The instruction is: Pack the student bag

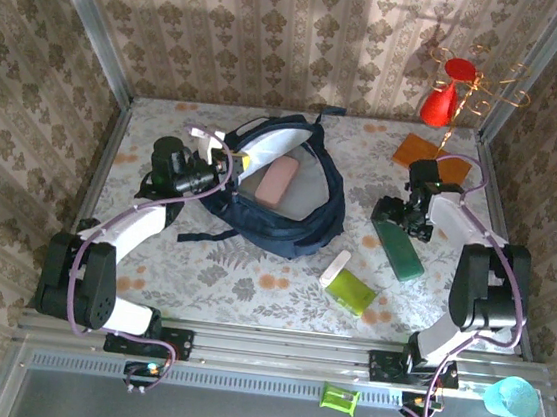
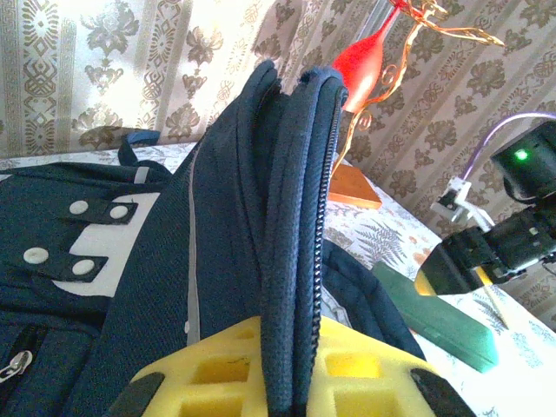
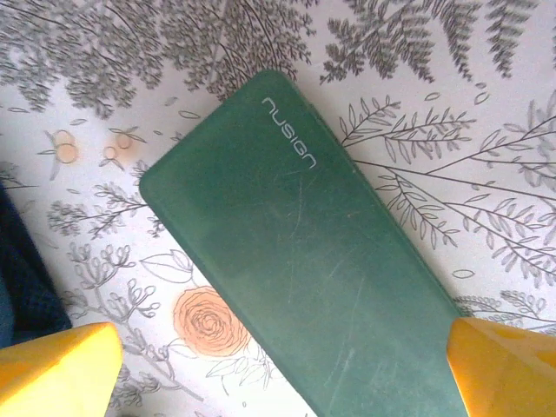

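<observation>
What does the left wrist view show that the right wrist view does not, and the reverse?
Left wrist view: the student bag, its zipper edge pinched in the shut jaws of the left gripper, its white patch, a red ornament. Right wrist view: the lettering on the green case, which lies flat between the open jaws of the right gripper. Both: the green case and the flowered table cover.
</observation>
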Available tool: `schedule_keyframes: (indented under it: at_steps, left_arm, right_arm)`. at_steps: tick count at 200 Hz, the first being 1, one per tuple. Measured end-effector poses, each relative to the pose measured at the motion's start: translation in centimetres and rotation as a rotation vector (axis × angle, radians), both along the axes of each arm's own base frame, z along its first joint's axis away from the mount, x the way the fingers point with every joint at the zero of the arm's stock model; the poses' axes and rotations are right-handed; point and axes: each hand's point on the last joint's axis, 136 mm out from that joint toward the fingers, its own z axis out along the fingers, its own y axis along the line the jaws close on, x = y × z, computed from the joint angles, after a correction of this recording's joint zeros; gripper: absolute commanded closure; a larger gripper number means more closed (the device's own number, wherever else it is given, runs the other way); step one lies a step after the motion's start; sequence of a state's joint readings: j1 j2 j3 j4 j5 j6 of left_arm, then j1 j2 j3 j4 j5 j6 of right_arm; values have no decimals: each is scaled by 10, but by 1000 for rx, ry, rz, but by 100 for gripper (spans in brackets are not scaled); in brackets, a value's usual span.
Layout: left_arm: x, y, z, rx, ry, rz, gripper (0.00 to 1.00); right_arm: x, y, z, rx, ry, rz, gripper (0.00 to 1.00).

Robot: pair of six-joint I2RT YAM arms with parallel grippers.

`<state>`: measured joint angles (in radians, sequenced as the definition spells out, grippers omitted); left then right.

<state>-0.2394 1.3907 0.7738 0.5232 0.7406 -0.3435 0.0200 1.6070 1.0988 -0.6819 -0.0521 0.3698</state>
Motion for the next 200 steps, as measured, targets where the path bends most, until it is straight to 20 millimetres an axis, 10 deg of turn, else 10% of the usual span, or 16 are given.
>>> schedule_keyframes:
  at_steps: [67, 200]
  left_arm:
    - [0, 0, 0, 1, 2, 0, 100]
    - [1, 0, -2, 9, 9, 3, 100]
  right_arm:
    - [-12, -20, -31, -135, 111, 21, 0]
    - [-41, 12, -46, 41, 133, 60, 5]
